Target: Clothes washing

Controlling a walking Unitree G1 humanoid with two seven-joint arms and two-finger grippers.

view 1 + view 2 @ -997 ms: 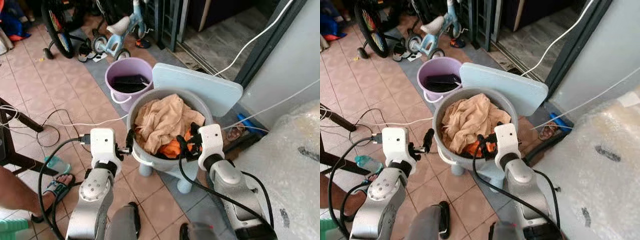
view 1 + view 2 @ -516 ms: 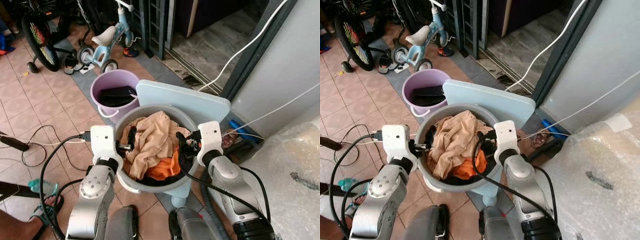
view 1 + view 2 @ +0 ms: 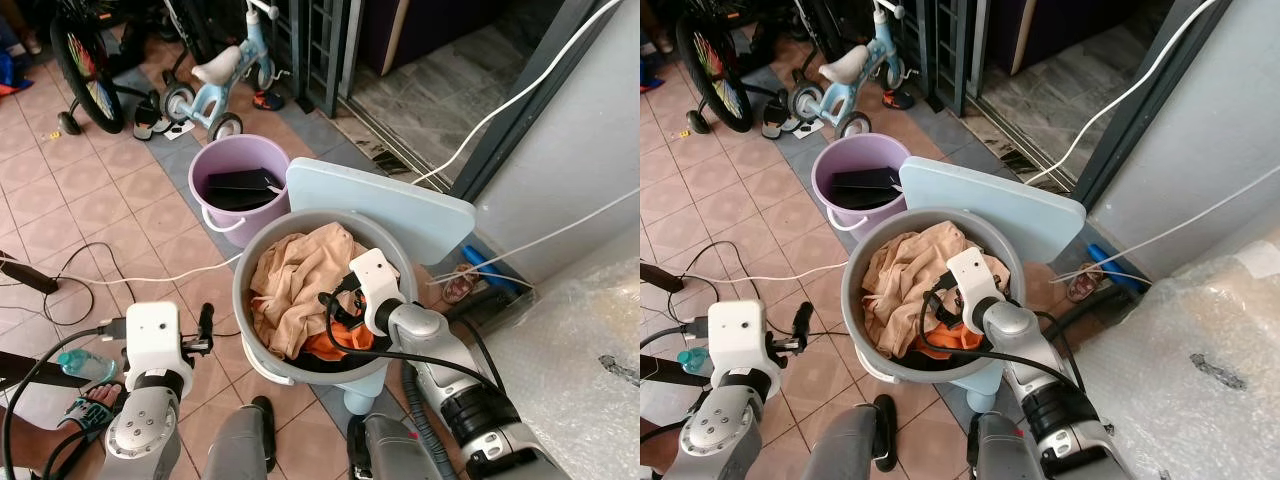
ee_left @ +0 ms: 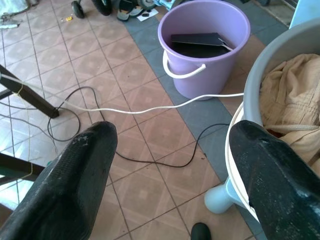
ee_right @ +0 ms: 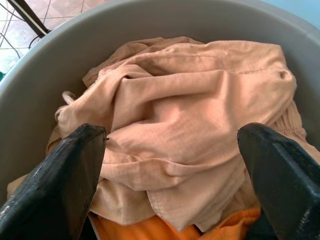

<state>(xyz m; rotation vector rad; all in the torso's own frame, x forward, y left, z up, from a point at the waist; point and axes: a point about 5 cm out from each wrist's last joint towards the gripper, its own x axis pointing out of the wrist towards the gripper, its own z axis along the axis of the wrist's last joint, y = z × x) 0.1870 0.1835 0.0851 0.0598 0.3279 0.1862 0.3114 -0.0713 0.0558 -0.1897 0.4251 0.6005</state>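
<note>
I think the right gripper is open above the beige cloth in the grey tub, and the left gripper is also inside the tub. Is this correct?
Not quite. The left gripper is outside the tub, over the tiled floor beside it, as the left eye and left wrist views show. The rest holds: the right gripper is open above the beige cloth in the grey tub.

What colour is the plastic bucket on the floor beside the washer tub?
Purple plastic bucket, clearest in the left wrist view.

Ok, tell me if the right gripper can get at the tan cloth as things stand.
Probably yes. The right gripper is open inside the grey tub, right over the tan cloth, which lies on top of the pile with nothing covering it.
</note>
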